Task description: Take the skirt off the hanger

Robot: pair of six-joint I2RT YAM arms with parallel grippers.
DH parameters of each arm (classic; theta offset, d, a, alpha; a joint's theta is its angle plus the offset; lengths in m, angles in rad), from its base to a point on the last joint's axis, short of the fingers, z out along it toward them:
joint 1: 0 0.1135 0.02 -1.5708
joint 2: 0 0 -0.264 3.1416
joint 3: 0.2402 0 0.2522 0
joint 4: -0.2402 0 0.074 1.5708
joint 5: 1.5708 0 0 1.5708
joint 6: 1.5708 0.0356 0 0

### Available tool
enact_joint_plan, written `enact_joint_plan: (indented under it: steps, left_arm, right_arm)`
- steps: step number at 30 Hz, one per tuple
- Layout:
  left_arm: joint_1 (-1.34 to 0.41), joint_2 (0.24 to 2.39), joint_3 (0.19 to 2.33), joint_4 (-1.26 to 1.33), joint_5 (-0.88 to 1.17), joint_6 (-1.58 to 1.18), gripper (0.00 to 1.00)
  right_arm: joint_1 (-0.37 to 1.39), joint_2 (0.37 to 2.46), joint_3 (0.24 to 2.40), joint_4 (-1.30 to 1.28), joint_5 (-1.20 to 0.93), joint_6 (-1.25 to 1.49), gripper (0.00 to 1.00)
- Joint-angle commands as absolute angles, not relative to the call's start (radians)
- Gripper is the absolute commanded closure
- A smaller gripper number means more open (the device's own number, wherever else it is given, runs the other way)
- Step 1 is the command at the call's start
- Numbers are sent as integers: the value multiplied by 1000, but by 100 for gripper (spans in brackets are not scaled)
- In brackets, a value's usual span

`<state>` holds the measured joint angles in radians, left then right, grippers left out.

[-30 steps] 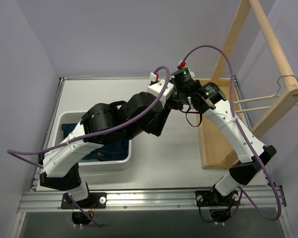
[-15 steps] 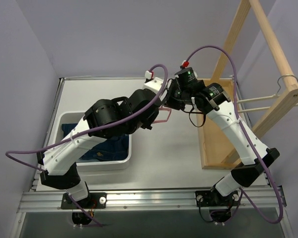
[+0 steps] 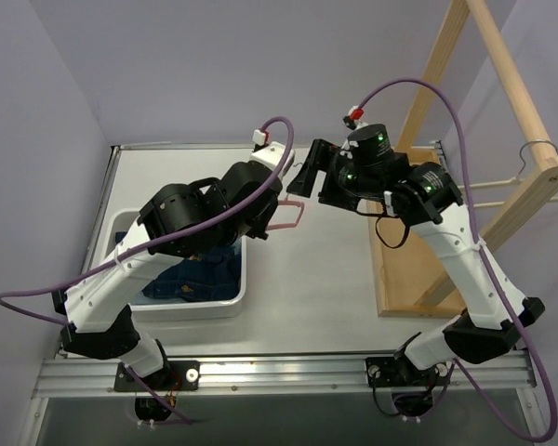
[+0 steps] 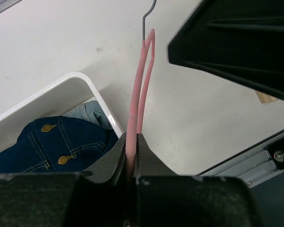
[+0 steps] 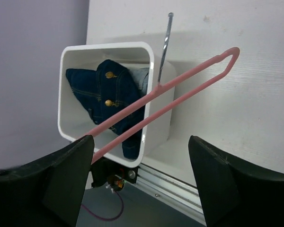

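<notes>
Counter (image 3: pixel 316 279): flat, matte, pale grey-white, and it is carrying all items noted below.

Wooden rack (image 3: pixel 507 70): plain light timber. It is standing along the right edge of the counter. A thin wire hanger (image 3: pixel 539 149) is hooking over its top beam.

Bin (image 3: pixel 186 309): white, smooth plastic, a rectangle with rounded corners. It is sitting against the left edge, toward the near-left corner.

Skirt (image 3: pixel 200 279): it is lying crumpled inside the bin, clear of any hanger. Dark blue denim with pale stitching. Two brass-coloured buttons are showing, and a lighter blue fold is facing the bin's right wall.

Pink hanger (image 5: pixel 180 80): a narrow looped bar with a smooth coating and a straight steel hook (image 5: pixel 164 42) rising from its middle. It is bare and is hanging in the air over the middle of the counter, one end reaching over the bin's right wall.

Left gripper (image 4: pixel 131 146): its black jaws are pinching tight on one end of the pink hanger.

Right gripper (image 3: pixel 302 175): it is hovering toward the far edge, just beside the hanger's hook end and apart from it. Its jaws are spread wide and are holding nothing.
</notes>
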<state>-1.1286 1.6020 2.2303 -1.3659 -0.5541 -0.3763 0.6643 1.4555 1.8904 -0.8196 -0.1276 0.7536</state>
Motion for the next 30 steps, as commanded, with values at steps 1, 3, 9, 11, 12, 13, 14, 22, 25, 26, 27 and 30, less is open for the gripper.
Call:
enact_joint_plan:
  steps: [1,3,9,11,12,13,14,22,25,26,27,30]
  left_arm:
    - [-1097,1554,2232,-1470,-523,-339,98]
    - [-1056,1546,2233,-1448,-477,-327,98]
    - [-933,1563,2316,-1368,-304,-262,98]
    - [-899,1609,2411,-1367,-269,-236,98]
    - [-887,1626,2446,-1365,-215,-229,98]
    - [-879,1644,2480,-1361,-190,-216,98]
    - [-873,1678,2540,-1347,-166,-215,98]
    - [-867,1749,2563,-1131,66,-310,98]
    - [-868,1756,2531,-969,184,-362,98]
    - [-870,1755,2519,-936,207,-371,98]
    - [-879,1753,2496,-905,219,-385,98]
    - [-887,1738,2455,-790,258,-402,98]
  right_arm:
    - [673,1376,1951,-848,-210,726,24]
    - [673,1371,1954,-860,-270,706,27]
    - [680,1283,1861,-876,-275,637,51]
    - [681,1258,1801,-865,-313,624,73]
    - [681,1234,1781,-855,-339,624,84]
    - [681,1223,1761,-842,-366,630,94]
    - [683,1212,1743,-819,-408,637,100]
    - [764,1143,1634,-833,-463,606,100]
    - [807,1079,1511,-825,-468,618,100]
    - [819,1059,1467,-812,-465,629,100]
    - [828,1031,1419,-798,-463,656,100]
    - [861,915,1237,-733,-453,721,100]
